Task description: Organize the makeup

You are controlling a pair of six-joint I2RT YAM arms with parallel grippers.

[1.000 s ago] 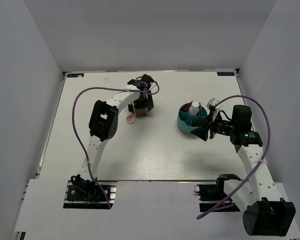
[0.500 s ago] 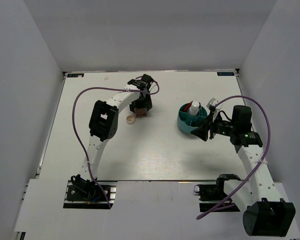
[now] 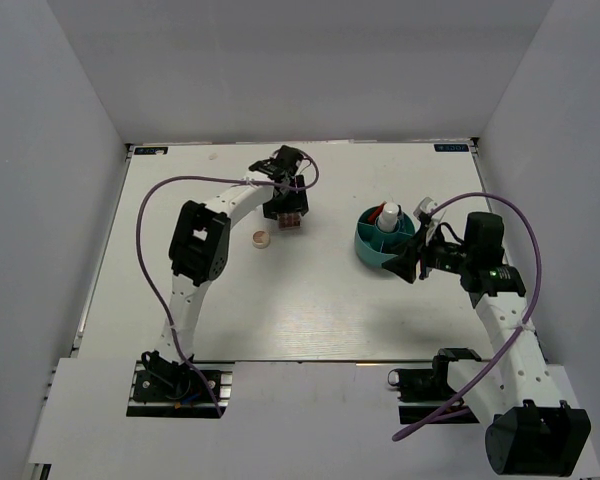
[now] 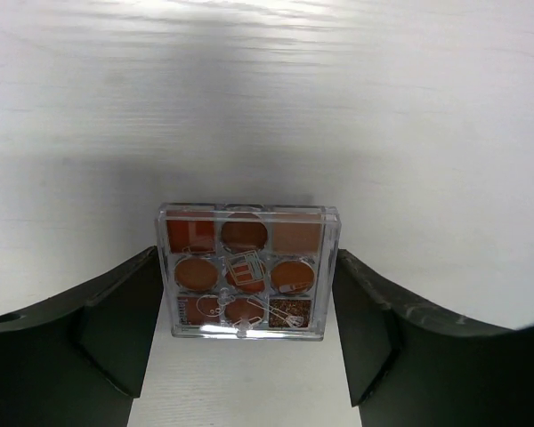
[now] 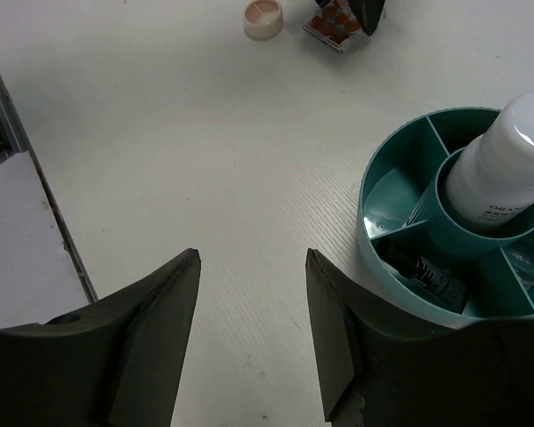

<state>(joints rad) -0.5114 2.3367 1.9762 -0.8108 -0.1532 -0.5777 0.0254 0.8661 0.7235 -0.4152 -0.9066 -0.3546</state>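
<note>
A square clear-cased palette (image 4: pixel 245 271) with orange-brown pans sits between the fingers of my left gripper (image 4: pixel 249 258), both fingers against its sides. From above, the palette (image 3: pixel 292 220) and left gripper (image 3: pixel 288 212) are at the table's far middle. A round beige compact (image 3: pixel 261 239) lies just left of them. The teal divided tub (image 3: pixel 365 245) holds a white bottle (image 5: pixel 503 160) in its centre cup and a black tube (image 5: pixel 427 271) in a side compartment. My right gripper (image 5: pixel 253 256) hangs open and empty by the tub's right edge.
A small white part of my right wrist shows by the tub's far right side. The white walls of the enclosure surround the table on three sides. In the right wrist view the compact (image 5: pixel 263 18) and palette (image 5: pixel 336 22) show at the top.
The left gripper has closed onto the palette and shifted it slightly right and away from the compact. The right arm has stayed put.
</note>
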